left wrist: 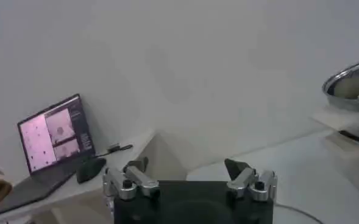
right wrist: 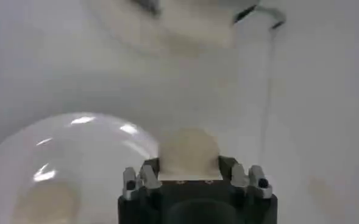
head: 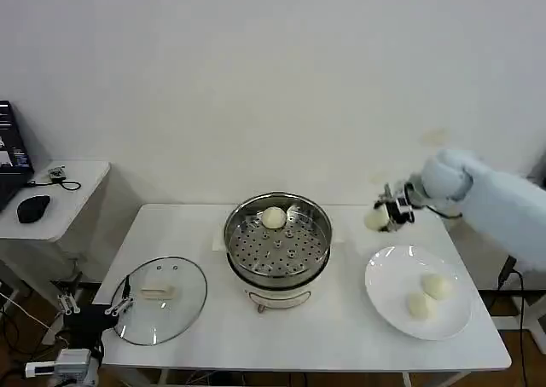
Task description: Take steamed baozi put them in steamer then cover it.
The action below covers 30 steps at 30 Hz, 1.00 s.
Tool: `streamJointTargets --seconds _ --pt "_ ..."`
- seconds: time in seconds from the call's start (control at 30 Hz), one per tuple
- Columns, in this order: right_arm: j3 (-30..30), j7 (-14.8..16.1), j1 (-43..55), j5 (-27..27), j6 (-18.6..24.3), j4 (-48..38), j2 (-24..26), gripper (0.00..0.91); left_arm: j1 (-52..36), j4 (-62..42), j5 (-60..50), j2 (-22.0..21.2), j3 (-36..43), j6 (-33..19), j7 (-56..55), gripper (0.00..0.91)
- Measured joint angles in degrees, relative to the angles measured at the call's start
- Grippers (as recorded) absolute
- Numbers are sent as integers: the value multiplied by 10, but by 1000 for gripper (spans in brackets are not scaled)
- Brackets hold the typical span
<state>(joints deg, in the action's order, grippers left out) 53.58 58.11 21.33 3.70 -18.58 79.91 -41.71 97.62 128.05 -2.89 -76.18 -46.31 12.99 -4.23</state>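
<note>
One baozi (head: 375, 220) is pinched in the right claw (head: 386, 216), raised between plate (head: 384, 295) and steamer (head: 277, 238). Another sits inside; two wait on the plate. Left claw (left wrist: 190, 172) hangs spread near the cover (head: 159, 299), lying on the table (head: 341, 336).

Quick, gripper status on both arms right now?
Left gripper: open, empty, parked high beside the table's left end.
Right gripper: shut on a baozi, held in the air between the plate and the steamer.
</note>
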Motion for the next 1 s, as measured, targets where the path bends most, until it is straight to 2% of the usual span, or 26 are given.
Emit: streamJointTargets --seconds 0.23,0.53,0.73,1.0 --pt "42 -24 53 81 -56 -1 -85 675 -3 0 0 -2 -3 0 0 907" --pt "83 -60 54 162 -125 -34 -207 665 0 1 2 -4 -12 0 0 907" --pt "103 -75 40 191 -154 -63 -263 675 -1 2 2 -5 -15 -1 0 907" --pt "112 -89 19 205 -171 -102 -311 675 -6 -1 2 -6 -14 -1 -1 907"
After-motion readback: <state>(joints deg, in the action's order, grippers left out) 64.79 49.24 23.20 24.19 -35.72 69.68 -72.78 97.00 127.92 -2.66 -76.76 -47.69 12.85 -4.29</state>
